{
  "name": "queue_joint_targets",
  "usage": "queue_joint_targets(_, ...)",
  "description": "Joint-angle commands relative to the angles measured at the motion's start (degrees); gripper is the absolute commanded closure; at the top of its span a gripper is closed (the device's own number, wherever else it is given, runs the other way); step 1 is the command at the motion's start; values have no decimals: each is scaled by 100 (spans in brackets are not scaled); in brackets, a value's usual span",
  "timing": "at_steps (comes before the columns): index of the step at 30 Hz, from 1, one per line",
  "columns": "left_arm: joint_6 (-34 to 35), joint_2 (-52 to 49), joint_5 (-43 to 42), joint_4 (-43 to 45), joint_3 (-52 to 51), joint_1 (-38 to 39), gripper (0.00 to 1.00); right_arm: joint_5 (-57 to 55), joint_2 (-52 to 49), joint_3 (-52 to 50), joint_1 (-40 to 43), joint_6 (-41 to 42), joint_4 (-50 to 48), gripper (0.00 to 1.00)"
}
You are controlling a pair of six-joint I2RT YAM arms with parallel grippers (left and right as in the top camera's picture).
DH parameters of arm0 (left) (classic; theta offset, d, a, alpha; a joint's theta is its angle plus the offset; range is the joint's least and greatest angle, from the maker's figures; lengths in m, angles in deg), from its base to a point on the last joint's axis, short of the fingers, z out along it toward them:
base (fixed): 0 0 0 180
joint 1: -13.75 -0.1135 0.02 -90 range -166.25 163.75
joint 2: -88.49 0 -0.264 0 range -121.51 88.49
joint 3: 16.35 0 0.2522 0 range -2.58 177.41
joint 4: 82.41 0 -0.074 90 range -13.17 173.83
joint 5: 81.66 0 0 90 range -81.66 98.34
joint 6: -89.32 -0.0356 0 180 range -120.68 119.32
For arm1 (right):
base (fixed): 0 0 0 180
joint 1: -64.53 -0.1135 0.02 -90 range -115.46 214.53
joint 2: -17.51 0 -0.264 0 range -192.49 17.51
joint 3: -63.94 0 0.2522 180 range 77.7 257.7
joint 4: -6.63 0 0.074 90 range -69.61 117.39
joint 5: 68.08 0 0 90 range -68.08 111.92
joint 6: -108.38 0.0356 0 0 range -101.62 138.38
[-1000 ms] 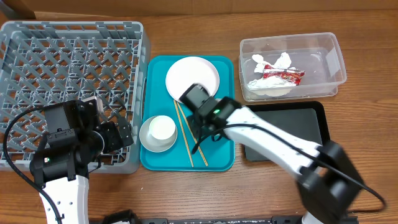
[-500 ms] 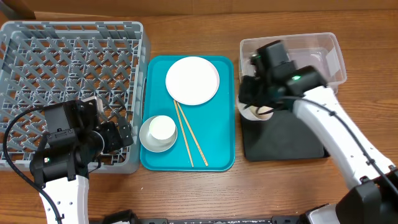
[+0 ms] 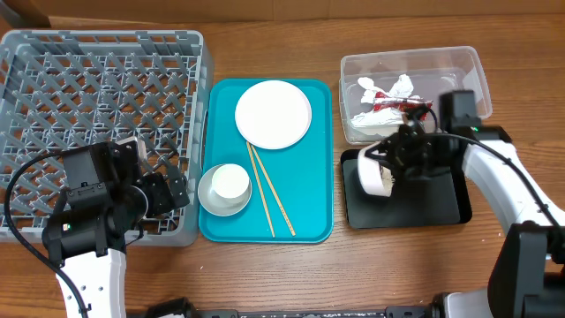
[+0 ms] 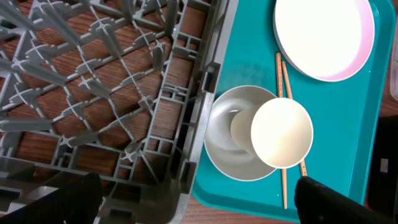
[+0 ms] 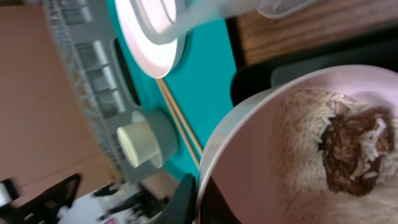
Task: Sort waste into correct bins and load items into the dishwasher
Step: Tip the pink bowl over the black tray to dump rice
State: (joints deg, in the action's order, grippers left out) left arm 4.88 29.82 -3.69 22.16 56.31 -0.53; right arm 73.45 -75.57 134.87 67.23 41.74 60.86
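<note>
My right gripper point(image 3: 391, 162) is shut on the rim of the small white dish point(image 3: 375, 174) and holds it tilted on edge over the black tray point(image 3: 424, 205). In the right wrist view, the dish point(image 5: 261, 155) holds white rice point(image 5: 311, 137) and a brown lump point(image 5: 354, 149). The clear tub point(image 3: 459, 75) holds the red-and-white wrapper point(image 3: 402, 108) and the napkin point(image 3: 397, 86). The large white plate point(image 3: 274, 113), the chopsticks point(image 3: 269, 199) and the grey bowl point(image 3: 210, 201) with the white cup point(image 3: 229, 182) lie on the teal tray point(image 3: 311, 212). My left gripper point(image 3: 168, 190) is open and empty at the dish rack's point(image 3: 97, 97) front right corner.
The rack fills the left of the table and its wall point(image 4: 199, 124) meets the teal tray's left edge point(image 4: 211, 193). The tub stands just behind the black tray on the right. Bare wood shows along the front edge.
My right arm has swung from the teal tray across to the right, and the small dish is now tilted over the black tray. The left arm has not moved.
</note>
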Motion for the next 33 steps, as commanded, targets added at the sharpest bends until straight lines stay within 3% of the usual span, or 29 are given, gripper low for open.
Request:
queue_joint_targets(1, -127, -15, -94, 20, 129, -26, 0, 1327, 26, -374, 415, -61, -240, 96)
queue_joint_targets(15, -125, -15, -114, 20, 129, -26, 0, 3807, -37, -741, 1716, 57, -269, 96)
queue_joint_targets(26, -125, -15, -111, 20, 129, -26, 0, 3842, -37, -739, 1801, 1274, -280, 96)
queue_joint_targets(33, -127, -15, -111, 22, 129, -26, 0, 3842, -37, -734, 1801, 1268, -470, 96)
